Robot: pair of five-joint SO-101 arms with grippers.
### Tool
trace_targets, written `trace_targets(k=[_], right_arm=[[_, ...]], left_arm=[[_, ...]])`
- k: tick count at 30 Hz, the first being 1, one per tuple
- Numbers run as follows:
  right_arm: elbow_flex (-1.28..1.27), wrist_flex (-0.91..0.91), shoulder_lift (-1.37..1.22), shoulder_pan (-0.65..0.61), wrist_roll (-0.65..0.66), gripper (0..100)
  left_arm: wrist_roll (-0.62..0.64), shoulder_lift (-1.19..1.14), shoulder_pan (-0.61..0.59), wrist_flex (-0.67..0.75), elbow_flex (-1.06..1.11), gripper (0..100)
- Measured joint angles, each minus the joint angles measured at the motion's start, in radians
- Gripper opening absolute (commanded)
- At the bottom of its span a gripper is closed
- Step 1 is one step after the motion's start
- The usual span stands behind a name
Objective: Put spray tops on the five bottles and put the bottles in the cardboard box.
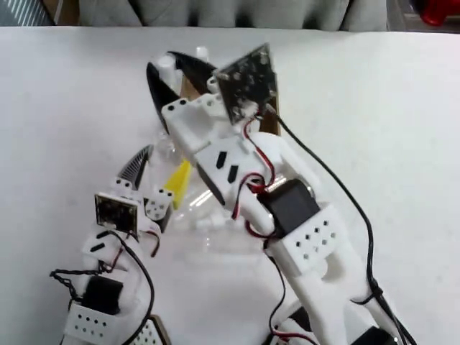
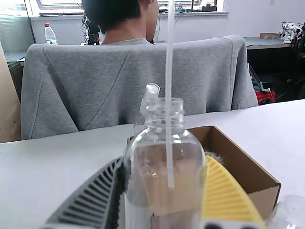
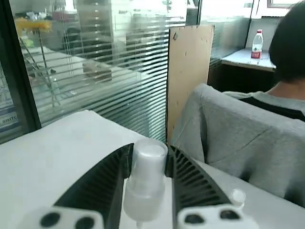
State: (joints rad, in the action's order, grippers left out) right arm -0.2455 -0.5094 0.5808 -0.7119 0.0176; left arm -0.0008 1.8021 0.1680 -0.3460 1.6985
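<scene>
Bottle work, high view first: the right gripper point(image 1: 164, 68) hangs above the near-left corner of the cardboard box point(image 1: 270, 123), most of which lies hidden under that arm. Its black fingers are closed narrow on a white spray top point(image 1: 167, 63). The left gripper point(image 1: 164, 162) sits just in front of the box on the white table point(image 1: 374, 86), with one grey finger and one yellow.

Left wrist view: the left gripper point(image 2: 164, 202) clamps a clear bottle point(image 2: 164, 162) upright between its grey and yellow fingers, just in front of the box point(image 2: 243, 167). The bottle's neck is uncapped, and a thin white tube point(image 2: 169, 71) comes down from above through it into the bottle. A second spray top point(image 2: 151, 90) shows just behind the neck, on the box side.

Right wrist view: the right gripper point(image 3: 148, 151) pinches the spray top point(image 3: 143, 186) by its sides, nozzle end up.
</scene>
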Motion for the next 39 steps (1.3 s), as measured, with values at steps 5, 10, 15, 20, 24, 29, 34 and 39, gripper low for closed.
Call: trace_targets(k=[5, 10, 15, 20, 24, 29, 34, 39], right_arm=[[0.081, -0.146, -0.041, 0.002, 0.000, 1.5], [0.190, -0.298, -0.118, -0.003, 0.000, 1.5], [0.345, -0.488, -0.219, -0.003, -0.002, 1.5], [0.509, -0.675, -0.327, -0.003, -0.002, 1.5], [0.595, -0.786, -0.408, -0.005, -0.002, 1.5], [0.652, -0.818, -0.457, -0.005, -0.002, 1.5], [0.661, -0.824, -0.457, -0.005, -0.002, 1.5], [0.663, -0.824, -0.457, -0.005, -0.002, 1.5]], left_arm=[[0.000, 0.000, 0.005, 0.000, 0.000, 2], [0.000, 0.000, 0.006, 0.000, -0.002, 2], [0.000, 0.000, 0.008, 0.000, -0.002, 2], [0.000, 0.000, 0.008, 0.000, -0.002, 2], [0.000, 0.000, 0.008, 0.000, -0.002, 2], [0.000, 0.000, 0.008, 0.000, -0.002, 2], [0.000, 0.000, 0.008, 0.000, -0.002, 2], [0.000, 0.000, 0.008, 0.000, -0.002, 2]])
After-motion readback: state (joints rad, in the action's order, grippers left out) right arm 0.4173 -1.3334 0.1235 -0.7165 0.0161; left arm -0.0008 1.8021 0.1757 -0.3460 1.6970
